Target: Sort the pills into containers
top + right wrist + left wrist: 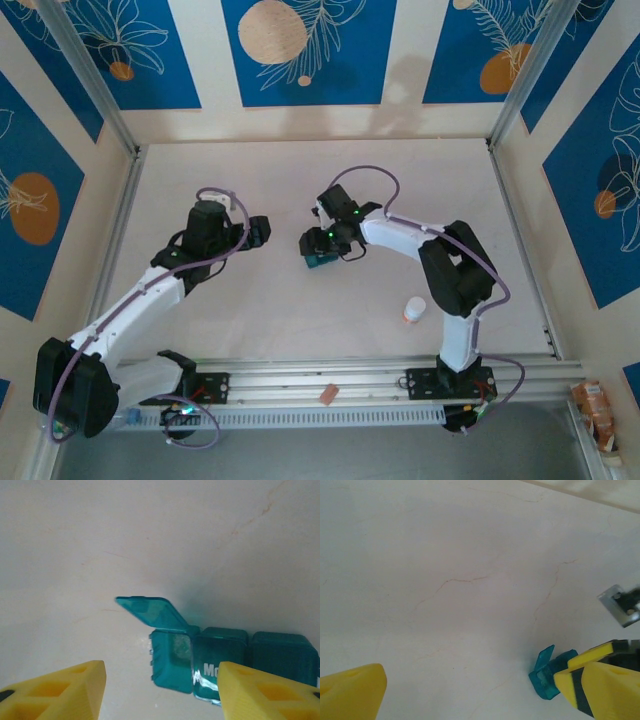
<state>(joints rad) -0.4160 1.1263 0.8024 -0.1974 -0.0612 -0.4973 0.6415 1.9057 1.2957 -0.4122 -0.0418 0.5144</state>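
Observation:
The containers [318, 262] are a small teal pill box lying mid-table. In the right wrist view the pill box [220, 655] has its left end lid flipped up and the other two lids down. A pale blurred shape lies in the open compartment; I cannot tell if it is a pill. Loose pills are out of view. My right gripper [161, 672] hovers over the open end, open, with nothing between its yellow fingers [60, 690]. My left gripper [258, 232] stands wide open to the left of the box [547, 677], apart from it and holding nothing.
A small white bottle with an orange band [414, 310] stands near the right arm's base. A small orange-brown piece [326, 394] lies on the front rail. Frame posts and patterned walls [300, 50] enclose the pale marble table [250, 310].

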